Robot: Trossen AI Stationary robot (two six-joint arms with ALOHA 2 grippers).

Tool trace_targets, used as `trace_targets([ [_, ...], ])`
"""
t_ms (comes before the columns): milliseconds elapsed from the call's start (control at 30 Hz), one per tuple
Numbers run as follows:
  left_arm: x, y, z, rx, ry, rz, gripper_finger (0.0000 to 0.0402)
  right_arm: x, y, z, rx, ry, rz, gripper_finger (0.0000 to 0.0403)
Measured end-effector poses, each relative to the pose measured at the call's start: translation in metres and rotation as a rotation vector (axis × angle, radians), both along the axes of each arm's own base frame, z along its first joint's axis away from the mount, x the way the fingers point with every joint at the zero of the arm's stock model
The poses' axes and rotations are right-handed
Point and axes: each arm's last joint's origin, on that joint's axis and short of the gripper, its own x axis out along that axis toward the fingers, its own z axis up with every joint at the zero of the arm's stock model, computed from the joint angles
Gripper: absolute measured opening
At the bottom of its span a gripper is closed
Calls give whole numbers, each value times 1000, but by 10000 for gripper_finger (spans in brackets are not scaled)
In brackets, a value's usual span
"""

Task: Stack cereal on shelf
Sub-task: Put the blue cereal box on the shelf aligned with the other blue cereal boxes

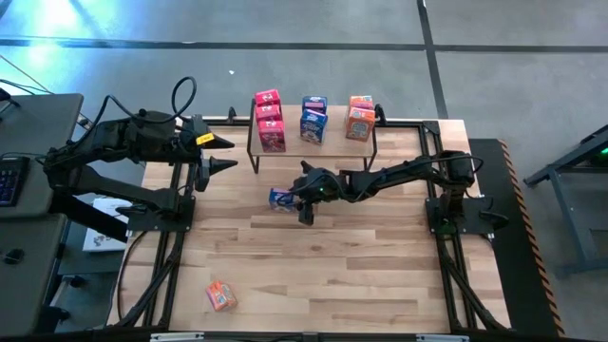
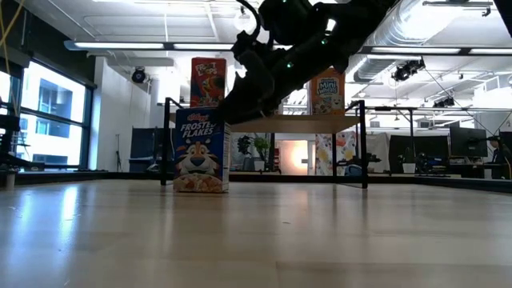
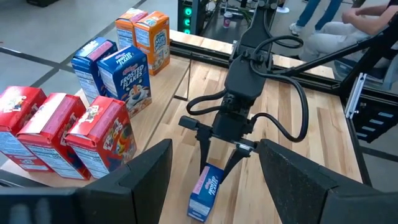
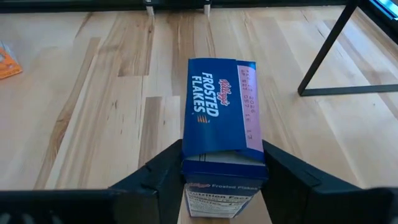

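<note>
My right claw (image 4: 221,180) grasping blue cereal box (image 4: 221,118) on desk (image 1: 361,256), frame center; left claw (image 1: 220,152) released, upper left.

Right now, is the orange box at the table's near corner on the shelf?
No. The orange box lies on the tabletop, far from the shelf.

Background: grey floor (image 1: 285,28) crossed by dark seams; tall windows (image 2: 44,120) at one side, ceiling strip lights (image 2: 144,46) and exposed ductwork (image 2: 436,32) overhead.
</note>
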Motion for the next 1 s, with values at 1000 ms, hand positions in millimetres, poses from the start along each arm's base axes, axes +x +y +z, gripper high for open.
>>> trace_targets([
  [1000, -2, 0, -3, -2, 37, 1, 232, 19, 0, 87, -112, 110, 193, 168],
])
